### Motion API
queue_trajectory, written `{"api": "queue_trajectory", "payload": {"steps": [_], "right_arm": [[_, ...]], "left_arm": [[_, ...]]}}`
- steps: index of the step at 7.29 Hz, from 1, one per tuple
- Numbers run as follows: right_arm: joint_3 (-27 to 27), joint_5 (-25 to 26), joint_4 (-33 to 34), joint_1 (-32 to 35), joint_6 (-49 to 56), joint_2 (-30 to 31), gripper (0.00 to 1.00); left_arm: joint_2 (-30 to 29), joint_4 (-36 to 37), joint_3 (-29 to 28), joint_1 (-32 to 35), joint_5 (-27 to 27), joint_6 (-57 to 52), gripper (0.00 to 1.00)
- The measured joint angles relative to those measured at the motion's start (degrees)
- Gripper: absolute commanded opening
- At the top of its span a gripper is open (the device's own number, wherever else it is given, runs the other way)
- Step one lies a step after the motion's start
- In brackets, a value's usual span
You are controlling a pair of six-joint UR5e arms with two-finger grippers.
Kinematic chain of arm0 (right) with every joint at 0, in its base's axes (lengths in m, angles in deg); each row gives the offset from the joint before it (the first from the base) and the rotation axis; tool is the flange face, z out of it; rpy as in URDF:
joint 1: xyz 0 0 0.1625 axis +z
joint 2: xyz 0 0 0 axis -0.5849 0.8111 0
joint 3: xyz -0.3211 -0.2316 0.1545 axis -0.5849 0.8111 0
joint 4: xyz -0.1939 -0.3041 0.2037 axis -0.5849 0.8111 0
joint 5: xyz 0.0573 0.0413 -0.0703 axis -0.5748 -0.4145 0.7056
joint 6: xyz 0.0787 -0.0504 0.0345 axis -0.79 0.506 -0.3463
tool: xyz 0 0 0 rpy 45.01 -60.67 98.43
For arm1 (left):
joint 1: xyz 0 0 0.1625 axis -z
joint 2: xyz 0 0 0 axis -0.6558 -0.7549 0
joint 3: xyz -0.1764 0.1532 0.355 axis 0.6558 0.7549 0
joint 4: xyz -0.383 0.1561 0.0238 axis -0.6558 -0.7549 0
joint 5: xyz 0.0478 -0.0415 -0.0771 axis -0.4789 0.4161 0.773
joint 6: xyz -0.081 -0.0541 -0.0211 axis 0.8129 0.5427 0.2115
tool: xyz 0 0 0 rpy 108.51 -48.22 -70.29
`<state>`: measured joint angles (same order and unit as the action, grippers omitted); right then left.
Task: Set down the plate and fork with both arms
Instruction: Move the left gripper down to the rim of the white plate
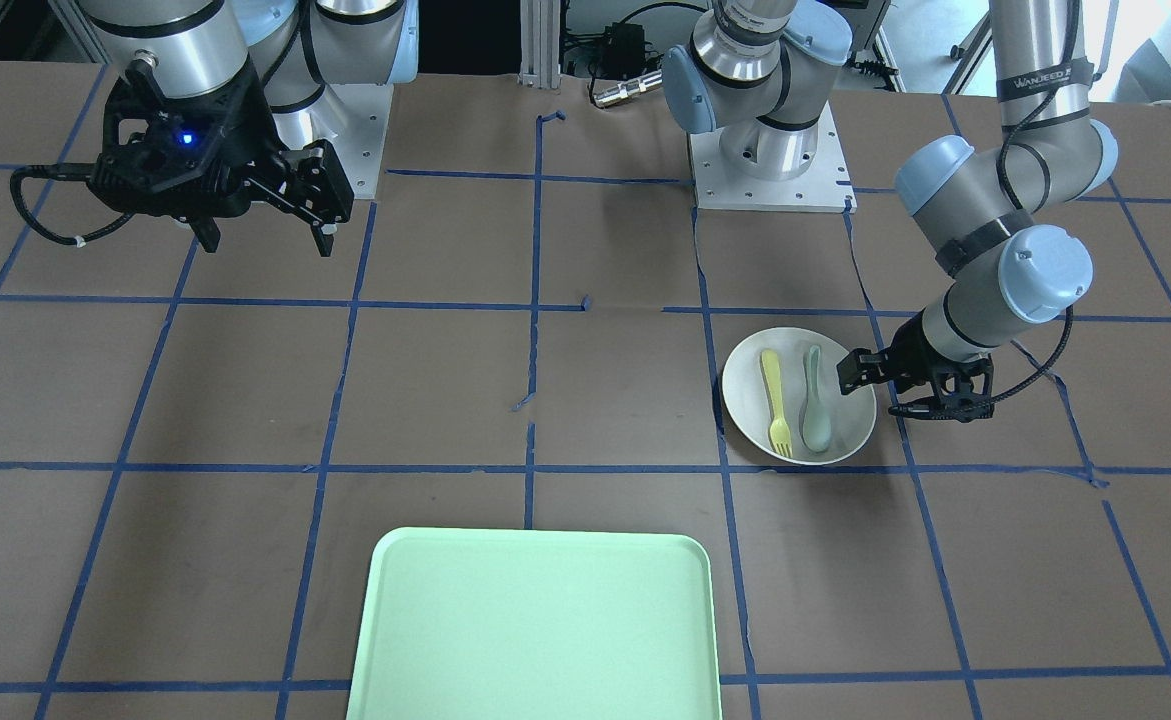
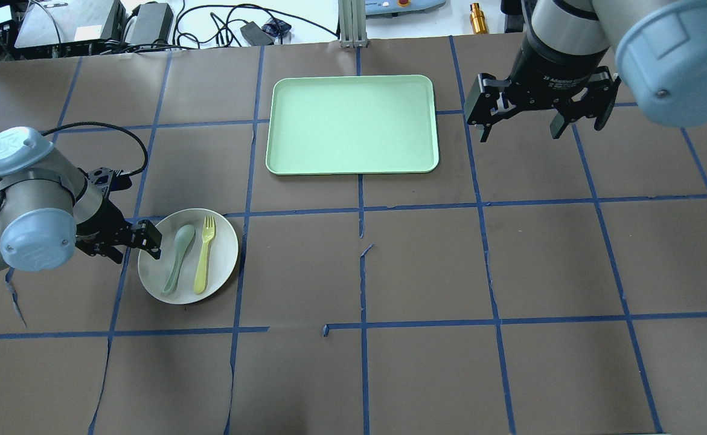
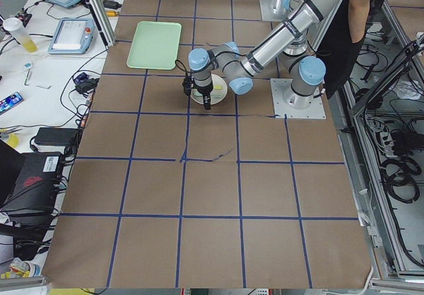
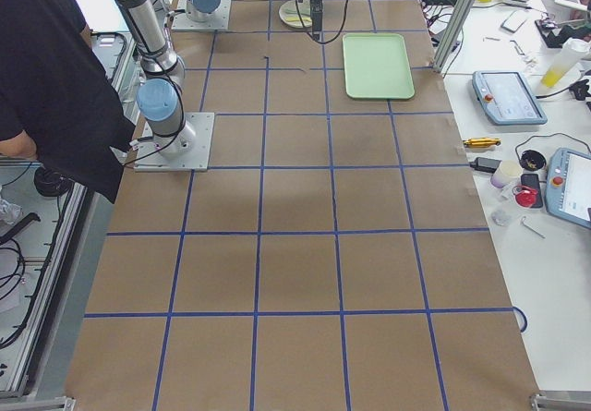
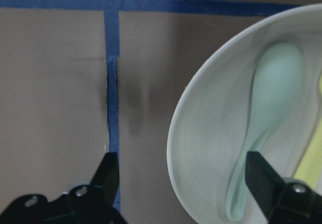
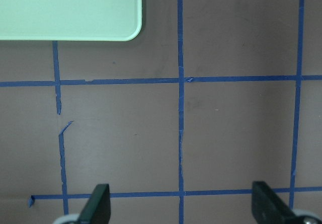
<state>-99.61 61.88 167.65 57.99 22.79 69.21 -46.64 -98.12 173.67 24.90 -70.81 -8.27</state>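
The off-white plate (image 2: 215, 266) lies on the table's left side; it also shows in the front view (image 1: 745, 400) and the left wrist view (image 5: 201, 148). On it lie the pale-yellow fork (image 2: 203, 254) (image 1: 775, 400) and a grey-green spoon (image 2: 178, 257) (image 5: 266, 113), side by side. My left gripper (image 2: 136, 244) (image 1: 885, 390) is open and low at the plate's left rim. In the left wrist view (image 5: 183, 176) one finger is outside the rim and one is over the plate by the spoon's handle. My right gripper (image 2: 519, 130) (image 1: 267, 245) is open, empty and raised to the right of the tray.
The large pale-green tray (image 2: 353, 124) (image 1: 535, 630) lies at the table's far middle; its corner shows in the right wrist view (image 6: 65, 7). Brown paper with blue tape lines covers the table. A person in black stands by the robot's base in the side views.
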Motion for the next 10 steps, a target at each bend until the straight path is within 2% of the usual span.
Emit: {"api": "queue_trajectory", "payload": {"steps": [1, 3, 6, 10], "right_arm": [[0.01, -0.07, -0.02, 0.0, 0.0, 0.0, 1.0], [0.05, -0.15, -0.02, 0.0, 0.0, 0.0, 1.0], [0.06, -0.16, 0.0, 0.0, 0.0, 0.0, 1.0], [0.16, -0.24, 0.0, 0.0, 0.0, 0.0, 1.0]], "left_arm": [[-0.36, 0.0, 0.04, -0.02, -0.12, -0.08, 0.45], [-0.88, -0.01, 0.11, -0.05, -0.28, -0.04, 0.37], [-1.09, -0.01, 0.07, -0.05, -0.33, 0.24, 0.0], [0.04, -0.53, -0.57, -1.44, 0.74, 0.08, 0.0]]}}
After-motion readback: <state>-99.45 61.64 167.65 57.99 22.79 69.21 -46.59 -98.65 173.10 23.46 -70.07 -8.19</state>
